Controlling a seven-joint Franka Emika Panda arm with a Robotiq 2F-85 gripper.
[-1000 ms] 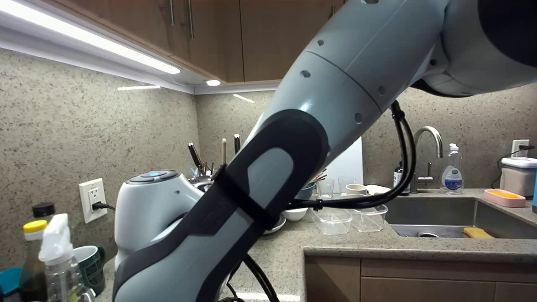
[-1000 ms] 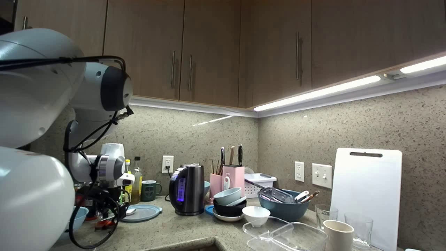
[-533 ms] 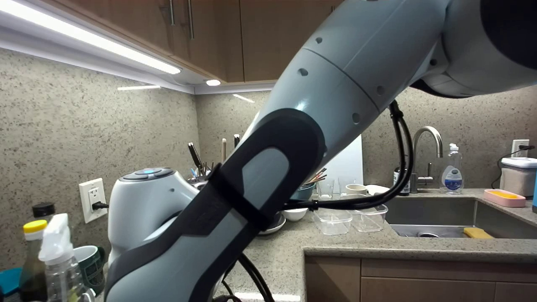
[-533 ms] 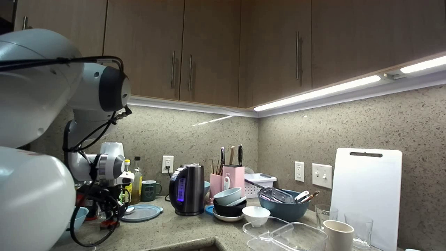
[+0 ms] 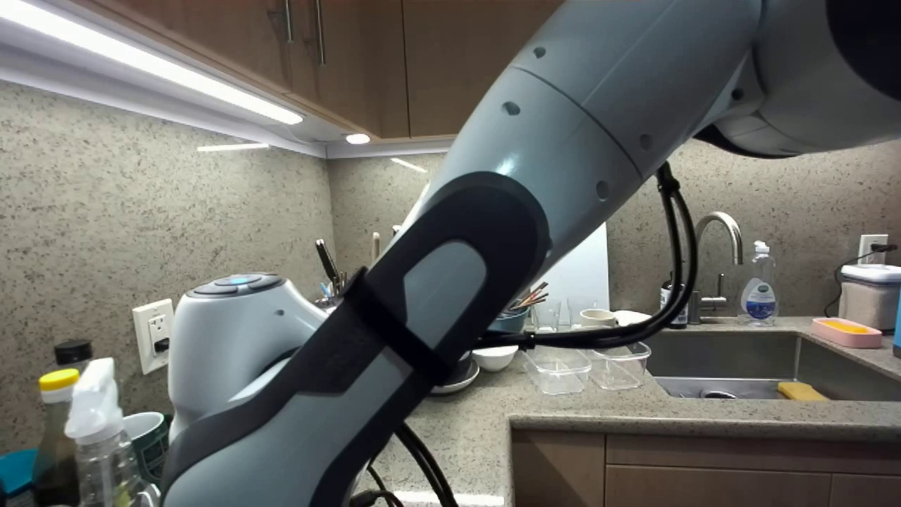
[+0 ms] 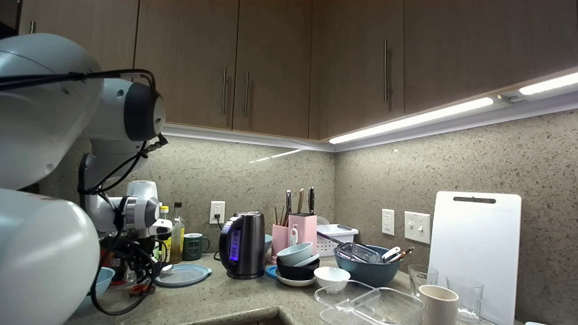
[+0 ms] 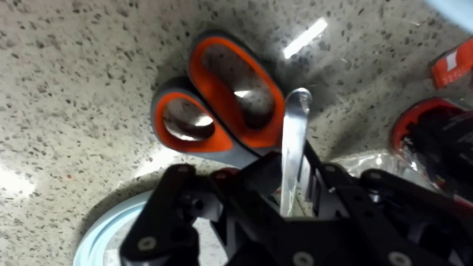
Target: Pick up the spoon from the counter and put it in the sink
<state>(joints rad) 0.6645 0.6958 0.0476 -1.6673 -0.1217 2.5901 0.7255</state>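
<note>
The metal spoon shows its handle (image 7: 294, 129) in the wrist view, between the fingers of my gripper (image 7: 290, 166), which is shut on it. In an exterior view the spoon's bowl (image 6: 167, 268) sticks out beside my dark gripper (image 6: 137, 255), at the edge of a light-blue lid (image 6: 183, 274) and seemingly a little above it. The counter (image 6: 226, 300) lies below; it also shows in an exterior view (image 5: 468, 429). The stainless sink (image 5: 732, 355) is at the far right there, with its chrome faucet (image 5: 725, 222). Gripper and spoon are hidden in that view.
Orange-grey scissors (image 7: 221, 144) lie under the gripper. Bottles (image 6: 177, 239), a green mug (image 6: 193, 246) and a light-blue bowl (image 6: 103, 282) are close by. A kettle (image 6: 246, 246), stacked bowls (image 6: 295, 266) and clear containers (image 5: 557, 370) stand on the counter. A yellow sponge (image 5: 801, 391) lies in the sink.
My arm and gripper have shifted slightly left and up in an exterior view. The spoon's bowl has risen a little with the gripper beside the lid.
</note>
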